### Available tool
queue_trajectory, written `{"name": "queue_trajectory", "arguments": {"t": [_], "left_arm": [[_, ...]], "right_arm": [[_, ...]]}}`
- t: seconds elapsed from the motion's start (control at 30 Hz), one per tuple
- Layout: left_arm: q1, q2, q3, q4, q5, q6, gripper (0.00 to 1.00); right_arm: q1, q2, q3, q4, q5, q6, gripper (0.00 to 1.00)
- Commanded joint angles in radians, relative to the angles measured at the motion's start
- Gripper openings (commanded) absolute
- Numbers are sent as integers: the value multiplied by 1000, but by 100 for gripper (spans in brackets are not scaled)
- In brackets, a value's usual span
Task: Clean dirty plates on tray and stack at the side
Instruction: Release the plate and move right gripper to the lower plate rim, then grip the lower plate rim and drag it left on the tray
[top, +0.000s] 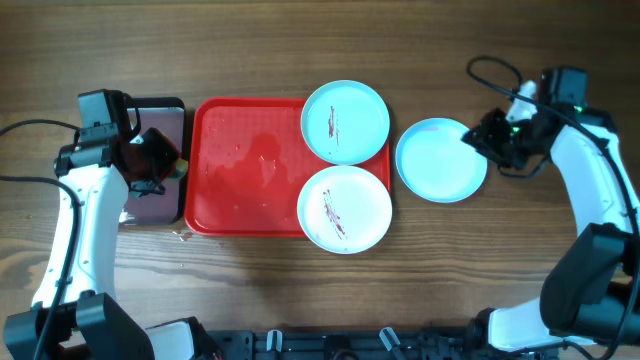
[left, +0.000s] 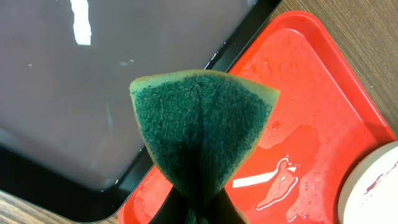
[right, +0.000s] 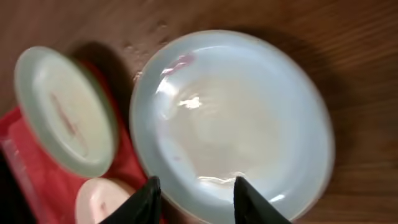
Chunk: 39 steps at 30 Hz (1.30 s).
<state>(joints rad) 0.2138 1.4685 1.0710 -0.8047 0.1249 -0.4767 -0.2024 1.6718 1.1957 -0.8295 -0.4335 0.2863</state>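
No text, label, brand, number or sign legible in any of the three views.
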Motion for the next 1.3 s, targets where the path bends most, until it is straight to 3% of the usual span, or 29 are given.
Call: {"name": "queue_trajectory", "arguments": {"t": [0.0, 0.3, 0.57, 0.73, 0.83, 1.1, 1.27], "left_arm": [[5, 7, 8, 3, -3, -2, 4], [5, 7, 8, 3, -3, -2, 4], [5, 7, 8, -1, -3, -2, 4], [5, 7, 8, -1, -3, -2, 4], [5, 7, 8, -1, -3, -2, 4], [4, 7, 8, -2, -3, -2, 4], [4, 7, 8, -1, -3, -2, 4]], "right_arm": [[126, 2, -12, -64, -84, -50, 40], [404, 6, -169, -40, 101, 36, 40], [506, 6, -272, 80, 105, 76, 34], [533, 6, -274, 92, 106, 87, 21], [532, 6, -274, 89, 106, 93, 4], [555, 1, -274, 103, -41, 120, 4], [669, 0, -274, 219, -29, 285, 4]]}}
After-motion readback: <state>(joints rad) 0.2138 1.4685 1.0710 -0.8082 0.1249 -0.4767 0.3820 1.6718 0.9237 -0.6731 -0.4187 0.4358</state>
